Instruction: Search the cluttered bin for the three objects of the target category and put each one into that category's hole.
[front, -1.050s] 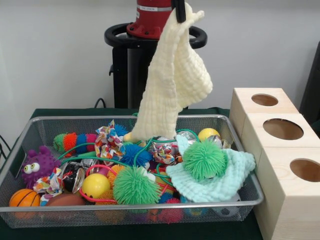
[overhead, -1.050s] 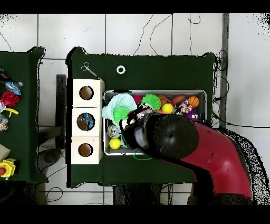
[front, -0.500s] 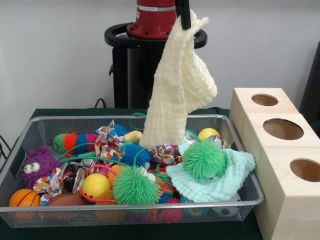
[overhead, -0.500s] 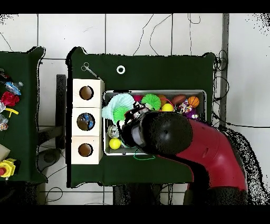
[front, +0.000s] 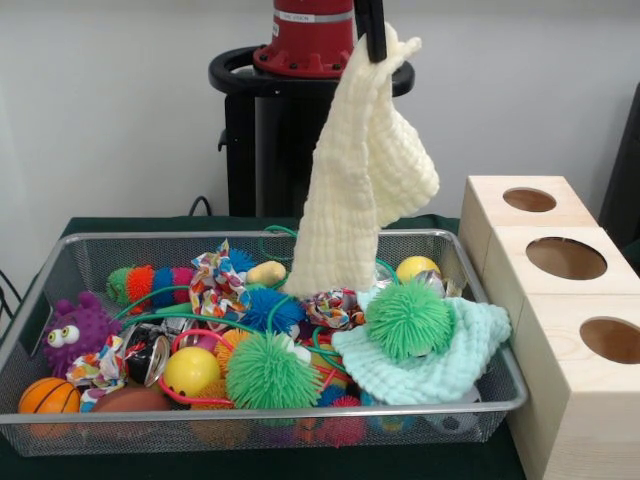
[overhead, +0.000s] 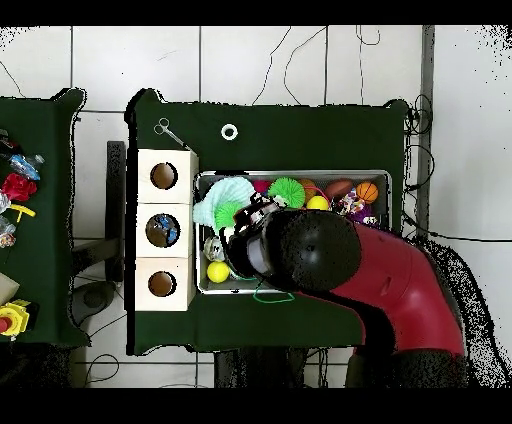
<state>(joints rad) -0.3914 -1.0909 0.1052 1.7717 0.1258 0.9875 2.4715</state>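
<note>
Tool (front: 372, 35): clamped on cream cloth (front: 358, 190) — hanging above wire bin (front: 60, 262).
Cloth hem: just over the bin's toys — right of middle.

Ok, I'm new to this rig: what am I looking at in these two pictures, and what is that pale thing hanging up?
One picture faces the table from the front; the other looks straight down. The red arm is a robot. Its gripper is shut on a cream cloth, which hangs above a wire bin of toys: spiky green balls, a mint cloth, a small basketball. Beside the bin stand three wooden boxes, each with a round hole on top.
</note>
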